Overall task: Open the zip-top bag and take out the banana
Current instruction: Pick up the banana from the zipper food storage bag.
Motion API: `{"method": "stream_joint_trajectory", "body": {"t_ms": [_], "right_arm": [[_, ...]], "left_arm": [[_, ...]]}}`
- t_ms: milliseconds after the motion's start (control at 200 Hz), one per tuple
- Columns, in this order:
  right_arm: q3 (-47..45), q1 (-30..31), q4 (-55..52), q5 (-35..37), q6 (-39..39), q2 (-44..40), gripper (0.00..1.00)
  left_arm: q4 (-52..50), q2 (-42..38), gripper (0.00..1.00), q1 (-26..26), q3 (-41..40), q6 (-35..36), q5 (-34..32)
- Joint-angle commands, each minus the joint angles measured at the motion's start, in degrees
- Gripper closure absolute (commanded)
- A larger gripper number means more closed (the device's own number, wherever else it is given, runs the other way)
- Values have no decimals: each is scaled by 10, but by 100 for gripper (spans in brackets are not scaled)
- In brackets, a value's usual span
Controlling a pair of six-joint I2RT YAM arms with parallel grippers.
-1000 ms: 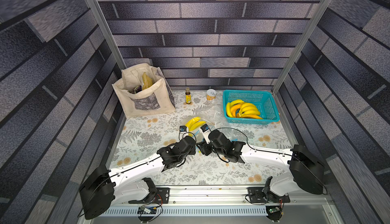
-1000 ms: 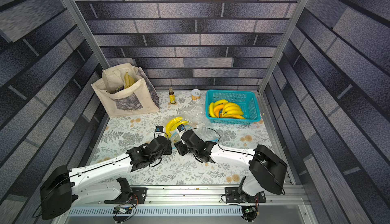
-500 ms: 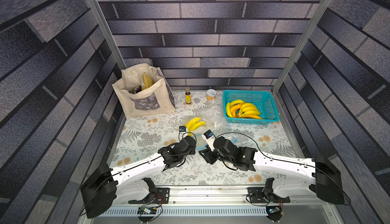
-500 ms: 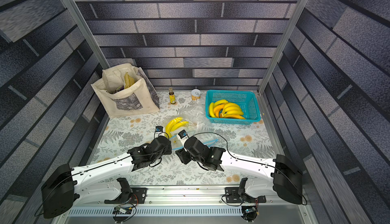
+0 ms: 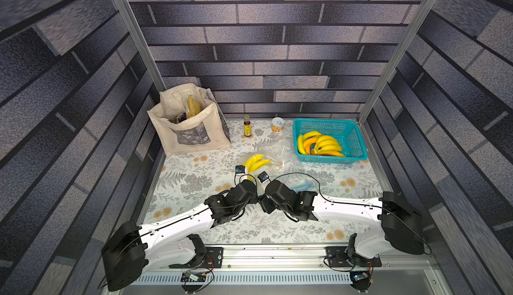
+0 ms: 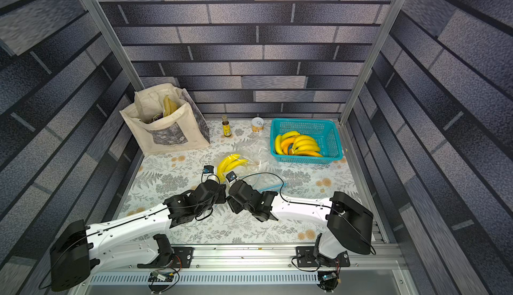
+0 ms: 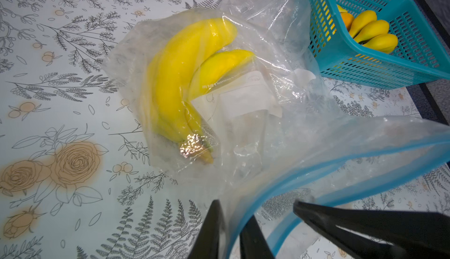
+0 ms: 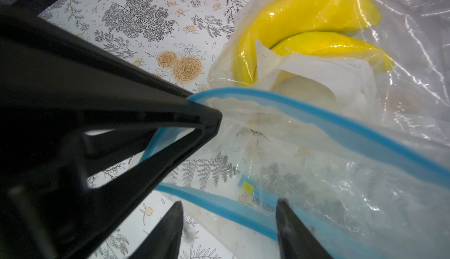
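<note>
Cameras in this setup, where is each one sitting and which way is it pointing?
Both top views: high over the front edge, looking down on the table; left arm and right arm show whole.
Left wrist: behind the left hand, facing the bagged bananas and basket.
Right wrist: behind the right hand, facing the zip-top bag mouth; left hand intrudes.
Shared: both wrist views show the bagged bananas.

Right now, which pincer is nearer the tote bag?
Left. The left pincer grips the zip bag's rim on the tote bag's side; the right pincer sits just beyond it.

Table: tote, bottle, perhaps can, basket, bag
</note>
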Motion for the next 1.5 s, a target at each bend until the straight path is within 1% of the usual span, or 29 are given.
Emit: {"method": "stream_joint_trajectory", "body": {"t_ms": [0,85,180,381,496,631,716,806,826,927,1082,1147,1202,1282,1327,1437,1483,1498], "right_arm": [[9,-28,35,-11,-1,7,38],[14,-39,37,-21,-12,14,38],[28,-46,39,-32,-24,47,38],[54,-50,88,-80,6,136,40],[71,-49,92,-61,10,175,40],[82,-49,102,-29,16,192,37],[90,-49,119,-25,16,200,36],[103,-49,122,-5,10,221,36],[125,-49,122,-3,8,226,36],[149,-49,118,11,-7,249,36],[149,-50,160,-1,-41,263,37],[148,-52,181,-1,-45,269,37],[149,-56,198,-16,-43,276,38],[150,-57,216,-32,-39,279,42],[148,-57,226,-37,-35,279,44],[126,-58,259,-37,-29,269,43],[116,-59,272,-41,-31,264,43],[114,-59,276,-42,-31,263,43]], "left_arm": [[2,-8,82,-7,-14,-13,-6],[2,-7,82,-8,-21,-18,-5],[22,-8,82,-9,-29,-23,-8],[29,-10,84,-13,-37,-45,-38],[29,-20,84,-19,-39,-47,-47],[35,-29,84,-26,-47,-52,-49],[47,-27,84,-29,-57,-66,-47],[57,-16,84,-33,-68,-79,-47],[59,-14,84,-34,-69,-80,-47],[57,-10,84,-38,-68,-81,-45],[57,-26,84,-40,-76,-84,-50],[58,-35,84,-40,-83,-88,-52],[59,-43,84,-41,-91,-93,-52],[56,-56,84,-42,-102,-104,-57],[50,-65,83,-43,-108,-109,-63],[28,-96,80,-44,-117,-115,-77],[13,-112,76,-44,-118,-115,-85],[9,-118,72,-44,-118,-115,-89]]}}
